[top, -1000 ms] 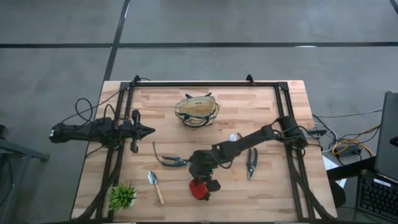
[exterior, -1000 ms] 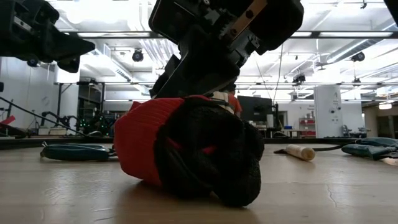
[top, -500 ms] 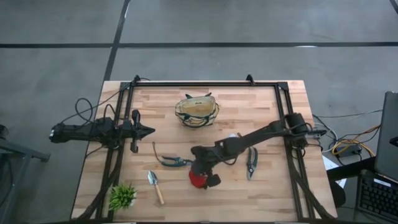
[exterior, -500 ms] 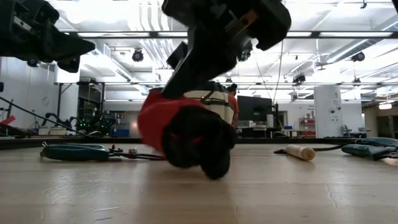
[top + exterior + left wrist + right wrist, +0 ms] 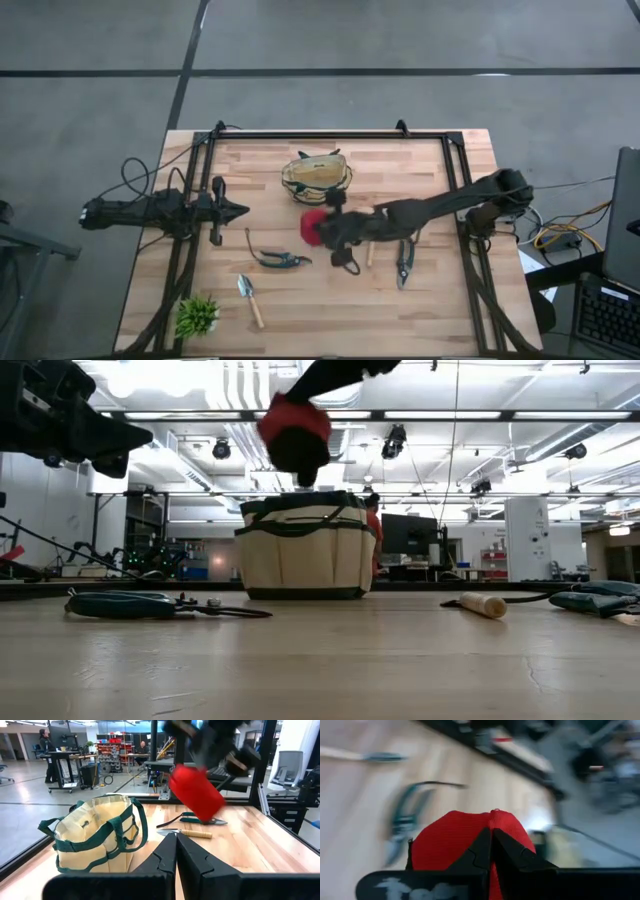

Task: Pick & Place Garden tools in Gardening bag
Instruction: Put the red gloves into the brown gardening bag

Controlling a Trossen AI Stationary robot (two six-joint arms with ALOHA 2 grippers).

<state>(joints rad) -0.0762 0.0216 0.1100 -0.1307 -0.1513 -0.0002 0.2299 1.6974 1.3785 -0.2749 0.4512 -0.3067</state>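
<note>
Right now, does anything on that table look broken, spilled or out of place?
Nothing stands out. The right gripper holds the red glove in the air near the gardening bag, which stands upright. The shears, a trowel and the plant lie undisturbed on the table. The left gripper waits at the side.

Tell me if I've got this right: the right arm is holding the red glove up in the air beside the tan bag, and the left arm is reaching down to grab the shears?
Not quite. The right tool does hold the red glove in the air beside the tan bag, as the low view shows. But the high view shows the left tool shut and idle at the table's left edge, well apart from the shears.
</note>
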